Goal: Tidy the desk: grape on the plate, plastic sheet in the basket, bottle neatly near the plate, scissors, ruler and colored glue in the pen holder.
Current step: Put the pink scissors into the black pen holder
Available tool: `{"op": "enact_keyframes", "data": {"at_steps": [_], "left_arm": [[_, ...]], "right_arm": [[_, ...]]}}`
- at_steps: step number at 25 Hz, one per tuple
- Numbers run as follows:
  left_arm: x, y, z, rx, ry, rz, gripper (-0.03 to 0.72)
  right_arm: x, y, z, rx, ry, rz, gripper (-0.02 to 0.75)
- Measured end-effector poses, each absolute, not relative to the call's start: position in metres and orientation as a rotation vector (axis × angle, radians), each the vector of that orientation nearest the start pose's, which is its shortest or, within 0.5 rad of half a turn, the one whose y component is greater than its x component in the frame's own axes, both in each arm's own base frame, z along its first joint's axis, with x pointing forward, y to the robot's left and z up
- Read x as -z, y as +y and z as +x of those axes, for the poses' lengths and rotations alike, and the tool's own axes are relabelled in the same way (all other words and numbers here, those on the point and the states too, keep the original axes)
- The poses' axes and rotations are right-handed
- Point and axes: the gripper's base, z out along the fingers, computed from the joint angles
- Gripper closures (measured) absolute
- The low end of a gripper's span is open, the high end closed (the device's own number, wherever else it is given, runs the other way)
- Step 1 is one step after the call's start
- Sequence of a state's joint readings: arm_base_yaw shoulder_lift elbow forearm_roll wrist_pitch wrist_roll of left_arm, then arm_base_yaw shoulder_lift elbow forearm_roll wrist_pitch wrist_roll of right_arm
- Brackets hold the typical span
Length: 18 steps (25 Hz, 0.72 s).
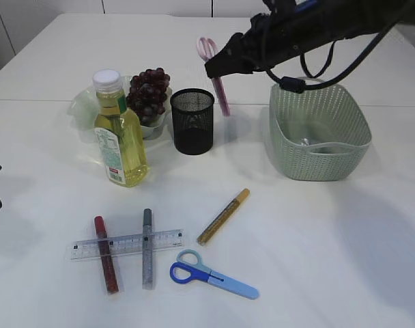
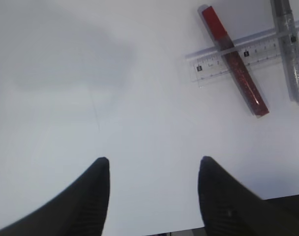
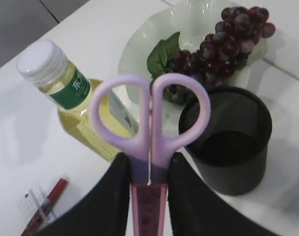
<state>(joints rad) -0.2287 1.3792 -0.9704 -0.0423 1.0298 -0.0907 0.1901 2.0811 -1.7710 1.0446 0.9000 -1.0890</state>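
1. Right hand clamped pink plastic scissors near the round black mesh holder.
2. Left hand hung apart over the smooth white desk.
3. Clear flat ruler lay over two glitter tubes.

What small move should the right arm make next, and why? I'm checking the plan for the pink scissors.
Probably carry the pink scissors a little toward the black mesh pen holder and lower them in. The right gripper has its jaws shut on the sheathed blades, handles leading. In the right wrist view the holder's open mouth sits just beside the handles, and it looks empty.
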Motion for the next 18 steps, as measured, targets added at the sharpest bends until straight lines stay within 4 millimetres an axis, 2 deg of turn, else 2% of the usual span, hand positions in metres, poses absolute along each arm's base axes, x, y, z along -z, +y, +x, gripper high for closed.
{"op": "enact_keyframes", "data": {"at_steps": [4,9,14,18], "left_arm": [[-0.260,-0.059,0.241,0.106,2.930,0.177,0.273],[-0.260,-0.059,0.240,0.103,2.945,0.178,0.273],[-0.260,-0.059,0.239,0.102,2.949,0.178,0.273],[-0.260,-0.059,0.239,0.102,2.949,0.178,0.273]], "right_arm": [[-0.251,0.156,0.469,-0.852,1.977,-0.868,0.544],[-0.242,0.162,0.492,-0.853,1.886,-0.870,0.544],[-0.241,0.167,0.504,-0.857,1.763,-0.871,0.544],[-0.230,0.169,0.511,-0.859,1.678,-0.856,0.544]]}}
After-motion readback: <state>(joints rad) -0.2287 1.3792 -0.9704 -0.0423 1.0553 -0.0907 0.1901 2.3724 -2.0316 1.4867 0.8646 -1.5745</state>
